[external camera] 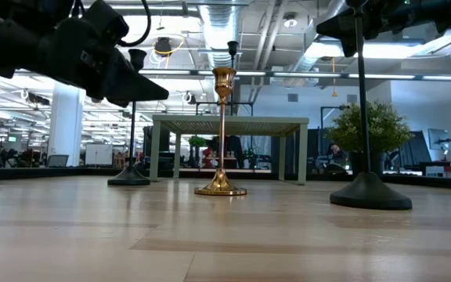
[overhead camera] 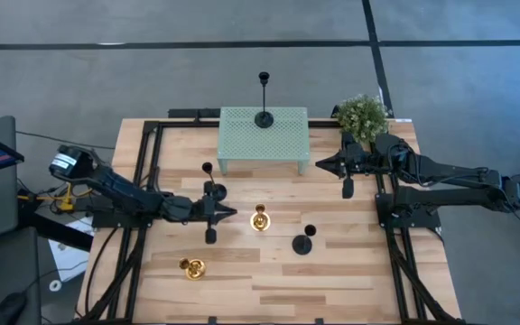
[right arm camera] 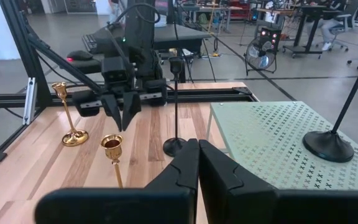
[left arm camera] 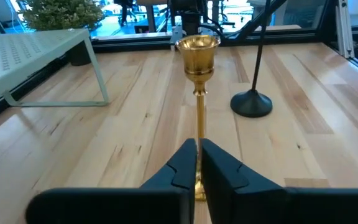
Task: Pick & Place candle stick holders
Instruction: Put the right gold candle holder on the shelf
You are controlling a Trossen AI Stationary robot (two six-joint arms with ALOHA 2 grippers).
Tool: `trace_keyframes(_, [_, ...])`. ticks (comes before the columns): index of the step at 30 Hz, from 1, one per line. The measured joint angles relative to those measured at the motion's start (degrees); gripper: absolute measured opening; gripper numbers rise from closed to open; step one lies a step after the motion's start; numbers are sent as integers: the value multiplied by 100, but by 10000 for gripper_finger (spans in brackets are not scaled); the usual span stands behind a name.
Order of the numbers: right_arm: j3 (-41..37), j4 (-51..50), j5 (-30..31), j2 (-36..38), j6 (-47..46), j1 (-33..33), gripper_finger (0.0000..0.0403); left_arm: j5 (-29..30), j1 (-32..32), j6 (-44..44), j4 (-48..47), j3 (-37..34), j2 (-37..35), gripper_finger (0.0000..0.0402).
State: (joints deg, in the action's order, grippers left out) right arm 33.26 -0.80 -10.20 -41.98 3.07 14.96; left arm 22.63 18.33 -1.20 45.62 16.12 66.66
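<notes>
The left gripper (overhead camera: 227, 214), jaws nearly closed on nothing, hovered beside the gold holder (overhead camera: 260, 219) (right gripper (overhead camera: 321, 164) shut, empty).

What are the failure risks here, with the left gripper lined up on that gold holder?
1. The left gripper sits nearly shut just short of the gold holder. Advancing like this would likely push the thin stem and tip it.
2. A black holder stands close beside the left arm; a sideways swing could knock it.
3. Another black holder stands just beyond the gold one, so a topple could hit it.
</notes>
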Motion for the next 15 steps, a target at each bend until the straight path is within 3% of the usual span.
trace_keyframes(15, [0,-5,0,0,-2,0,1,-4,-97,0,460,694,1147,146])
